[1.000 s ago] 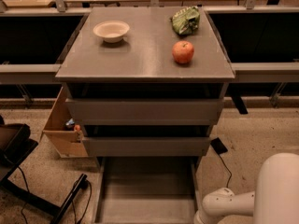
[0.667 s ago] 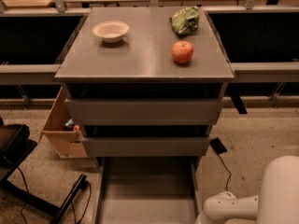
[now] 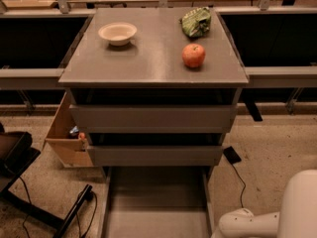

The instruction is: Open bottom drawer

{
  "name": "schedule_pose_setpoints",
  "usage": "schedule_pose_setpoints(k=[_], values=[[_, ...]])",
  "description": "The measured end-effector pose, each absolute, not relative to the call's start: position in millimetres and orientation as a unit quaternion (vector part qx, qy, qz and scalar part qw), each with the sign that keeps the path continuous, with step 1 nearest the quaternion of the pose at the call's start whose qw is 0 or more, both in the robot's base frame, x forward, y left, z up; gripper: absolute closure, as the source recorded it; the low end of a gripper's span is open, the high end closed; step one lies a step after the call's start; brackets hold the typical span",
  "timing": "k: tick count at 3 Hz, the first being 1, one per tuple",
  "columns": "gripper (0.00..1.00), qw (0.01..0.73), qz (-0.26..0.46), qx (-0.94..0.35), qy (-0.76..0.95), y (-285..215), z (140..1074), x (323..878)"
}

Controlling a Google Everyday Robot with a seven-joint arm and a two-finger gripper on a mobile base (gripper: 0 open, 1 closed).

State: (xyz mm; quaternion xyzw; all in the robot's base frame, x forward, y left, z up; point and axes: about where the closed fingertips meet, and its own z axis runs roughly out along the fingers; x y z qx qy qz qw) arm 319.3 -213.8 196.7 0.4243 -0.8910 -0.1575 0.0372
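The grey cabinet (image 3: 153,58) has three drawers. The bottom drawer (image 3: 156,202) stands pulled far out toward the camera, showing its plain grey tray. Its front panel is cut off by the lower edge of the view. The two wider drawer fronts above, the top one (image 3: 151,118) and the middle one (image 3: 154,154), each stand a little proud. My gripper is out of view. Only the white arm (image 3: 247,223) shows at the bottom right, just right of the open tray.
On the cabinet top are a white bowl (image 3: 117,32), a red apple (image 3: 193,55) and a green bag (image 3: 196,22). A cardboard box (image 3: 67,133) sits left of the cabinet. A black chair base and cables (image 3: 29,182) lie at lower left, and a black cable (image 3: 233,157) at right.
The white arm has drawn slightly down and to the right at the bottom corner. The drawers and the objects on top have not moved.
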Motion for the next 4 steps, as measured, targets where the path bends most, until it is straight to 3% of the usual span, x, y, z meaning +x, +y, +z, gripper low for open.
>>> schedule_pose_setpoints(k=[1,2,4], values=[[0.82,0.037,-0.158,0.424,-0.891,-213.8,196.7,320.1],[0.5,0.037,-0.158,0.424,-0.891,-213.8,196.6,320.1],[0.0,0.037,-0.154,0.426,-0.891,-213.6,201.3,321.2]])
